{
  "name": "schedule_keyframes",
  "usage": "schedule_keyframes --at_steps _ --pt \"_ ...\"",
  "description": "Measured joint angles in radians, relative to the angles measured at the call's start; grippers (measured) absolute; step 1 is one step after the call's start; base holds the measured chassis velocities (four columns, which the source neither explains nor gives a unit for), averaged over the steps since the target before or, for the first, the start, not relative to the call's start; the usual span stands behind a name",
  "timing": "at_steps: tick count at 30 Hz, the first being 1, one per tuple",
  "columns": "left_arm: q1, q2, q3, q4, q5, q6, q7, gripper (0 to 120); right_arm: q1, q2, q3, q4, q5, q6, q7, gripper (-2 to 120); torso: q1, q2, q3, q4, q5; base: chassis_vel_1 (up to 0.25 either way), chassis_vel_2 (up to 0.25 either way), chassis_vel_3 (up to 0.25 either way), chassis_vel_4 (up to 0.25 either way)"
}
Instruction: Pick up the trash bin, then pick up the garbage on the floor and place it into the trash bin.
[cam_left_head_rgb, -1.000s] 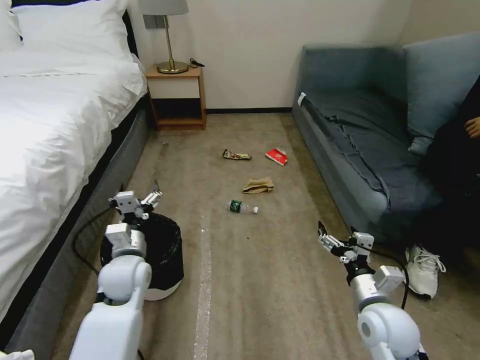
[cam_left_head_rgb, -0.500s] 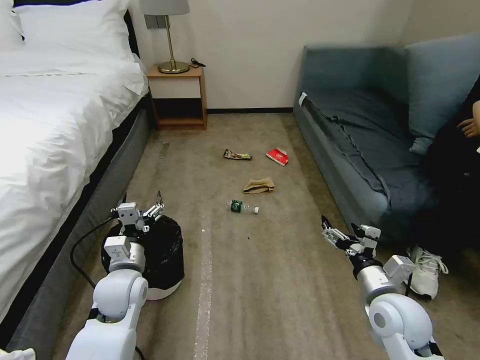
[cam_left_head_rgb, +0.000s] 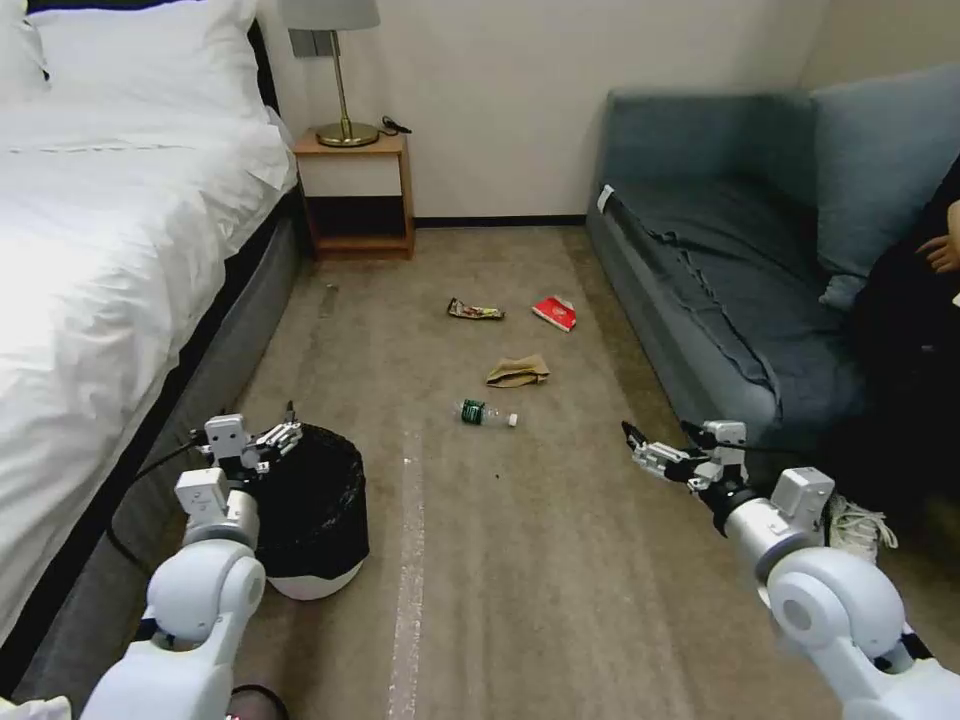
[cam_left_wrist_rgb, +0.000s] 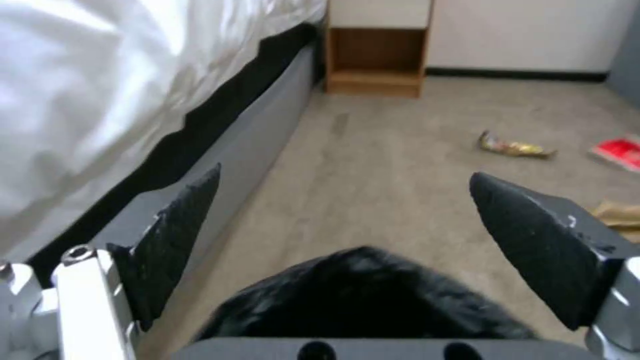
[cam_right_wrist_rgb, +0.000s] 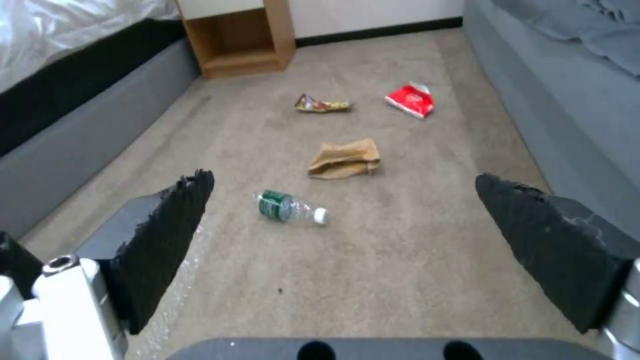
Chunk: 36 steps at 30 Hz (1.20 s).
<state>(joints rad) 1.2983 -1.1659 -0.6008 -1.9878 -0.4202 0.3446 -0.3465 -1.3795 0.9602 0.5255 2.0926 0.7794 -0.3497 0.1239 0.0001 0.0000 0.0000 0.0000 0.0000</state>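
Note:
The trash bin (cam_left_head_rgb: 318, 515), white with a black bag over its rim, stands on the floor (cam_left_head_rgb: 520, 560) beside the bed. My left gripper (cam_left_head_rgb: 272, 437) hovers open at the bin's left rim; the left wrist view shows the black bag (cam_left_wrist_rgb: 367, 295) just below the spread fingers (cam_left_wrist_rgb: 180, 235). My right gripper (cam_left_head_rgb: 657, 447) is open, held above the carpet near the sofa. The garbage lies ahead: a clear bottle (cam_left_head_rgb: 487, 413) (cam_right_wrist_rgb: 290, 207), brown paper (cam_left_head_rgb: 517, 371) (cam_right_wrist_rgb: 345, 158), a red packet (cam_left_head_rgb: 554, 312) (cam_right_wrist_rgb: 411, 100) and a gold wrapper (cam_left_head_rgb: 474, 311) (cam_right_wrist_rgb: 322, 104).
A bed (cam_left_head_rgb: 90, 250) runs along the left and a grey sofa (cam_left_head_rgb: 720, 270) along the right, with a strip of carpet between. A nightstand (cam_left_head_rgb: 355, 195) with a lamp stands at the far wall. A white sneaker (cam_left_head_rgb: 855, 525) lies by the sofa's foot.
My left gripper has moved left and come down to the bin's rim. The right gripper has risen a little and shifted forward. The litter lies as before.

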Motion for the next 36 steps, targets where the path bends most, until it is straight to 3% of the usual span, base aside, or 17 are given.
schedule_keyframes --at_steps 3,4,5,10,11,13,15,16,19,29,36 --pt "-0.004 0.023 -0.012 -0.006 -0.022 0.052 -0.035 100 0.003 0.0 -0.001 -0.012 -0.002 0.0 -0.001 100 0.0 0.0 0.0 0.0 0.0 0.0 0.0 0.0 0.0" --pt "-0.01 0.035 -0.018 -0.009 -0.037 0.097 -0.061 100 0.006 0.001 -0.002 -0.019 -0.004 0.001 -0.002 100 0.0 0.0 0.0 0.0 -0.0002 0.0 0.0 0.0 0.0" --pt "-0.01 0.035 -0.018 -0.009 -0.037 0.097 -0.061 100 0.006 0.001 -0.002 -0.019 -0.004 0.001 -0.002 100 0.0 0.0 0.0 0.0 -0.0002 0.0 0.0 0.0 0.0" --pt "-0.026 0.043 -0.022 -0.018 -0.08 0.237 -0.128 100 0.013 0.007 -0.007 -0.042 -0.012 0.007 -0.006 100 0.0 0.0 0.0 0.0 -0.0001 0.0 0.0 0.0 0.0" --pt "-0.026 0.043 -0.022 -0.018 -0.08 0.237 -0.128 100 0.013 0.007 -0.007 -0.042 -0.012 0.007 -0.006 100 0.0 0.0 0.0 0.0 -0.0001 0.0 0.0 0.0 0.0" --pt "-0.045 0.042 -0.021 -0.017 -0.143 0.294 -0.164 100 0.016 0.011 -0.012 -0.056 -0.021 0.015 -0.014 100 0.0 0.0 0.0 0.0 -0.0001 0.0 0.0 0.0 0.0" --pt "-0.045 0.042 -0.021 -0.017 -0.143 0.294 -0.164 100 0.016 0.011 -0.012 -0.056 -0.021 0.015 -0.014 100 0.0 0.0 0.0 0.0 -0.0001 0.0 0.0 0.0 0.0" --pt "-0.064 0.042 -0.024 -0.003 -0.198 0.333 -0.193 100 0.02 0.013 -0.016 -0.068 -0.029 0.021 -0.018 100 0.0 0.0 0.0 -0.0001 -0.0001 0.0 0.0 0.0 0.0" --pt "-0.079 0.047 -0.03 0.017 -0.232 0.379 -0.223 100 0.027 0.017 -0.022 -0.085 -0.039 0.026 -0.022 100 0.0 0.0 0.0 -0.0001 -0.0001 0.0 0.0 0.0 0.0" --pt "-0.113 0.043 -0.03 0.101 -0.233 0.399 -0.243 100 0.049 0.026 -0.037 -0.12 -0.053 0.033 -0.024 100 0.0 0.0 0.0 0.0 -0.0001 0.0 0.0 0.0 0.0" --pt "-0.14 0.022 -0.014 0.204 -0.174 0.387 -0.187 99 0.063 0.037 -0.047 -0.141 -0.056 0.036 -0.024 100 0.0 0.0 0.0 0.0 -0.0002 0.0 0.0 0.0 0.0"
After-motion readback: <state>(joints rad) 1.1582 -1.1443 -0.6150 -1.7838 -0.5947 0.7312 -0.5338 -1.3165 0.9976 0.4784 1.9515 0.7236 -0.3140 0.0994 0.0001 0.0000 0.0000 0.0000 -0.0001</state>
